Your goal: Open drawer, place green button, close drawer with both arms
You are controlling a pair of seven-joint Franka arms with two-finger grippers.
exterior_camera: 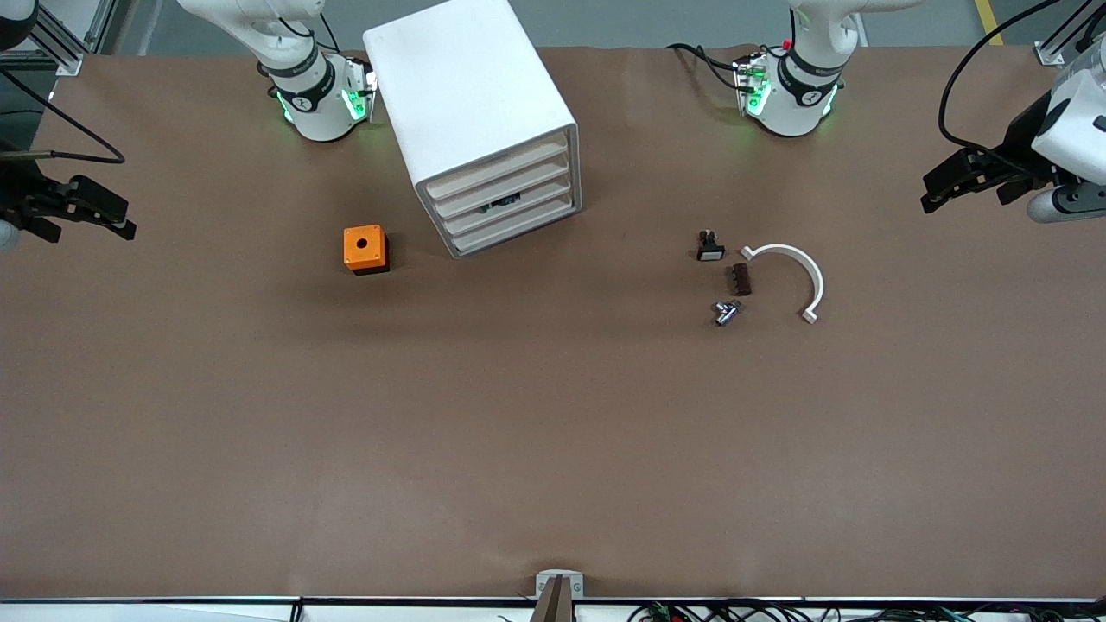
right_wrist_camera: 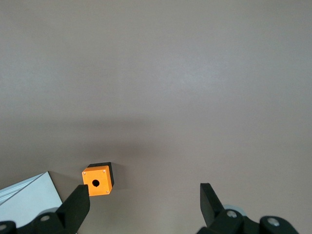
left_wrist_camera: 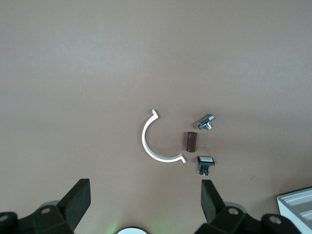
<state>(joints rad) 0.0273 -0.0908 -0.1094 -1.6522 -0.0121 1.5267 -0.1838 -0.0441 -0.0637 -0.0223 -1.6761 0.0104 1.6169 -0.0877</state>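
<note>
The white cabinet (exterior_camera: 471, 104) stands between the arms' bases, with its four drawers (exterior_camera: 510, 194) all pushed in. A small dark thing (exterior_camera: 505, 203) shows in the gap above the third drawer from the top; I cannot tell what it is. No green-capped button is in view on the table. My left gripper (exterior_camera: 933, 192) hangs open and empty over the left arm's end of the table, also in its wrist view (left_wrist_camera: 145, 200). My right gripper (exterior_camera: 121, 218) hangs open and empty over the right arm's end, also in its wrist view (right_wrist_camera: 144, 202).
An orange cube with a hole (exterior_camera: 365, 248) (right_wrist_camera: 98, 179) sits beside the cabinet. Toward the left arm's end lie a black button with a white cap (exterior_camera: 710, 249) (left_wrist_camera: 205, 162), a brown block (exterior_camera: 740, 279), a metal fitting (exterior_camera: 726, 312) and a white half ring (exterior_camera: 799, 268).
</note>
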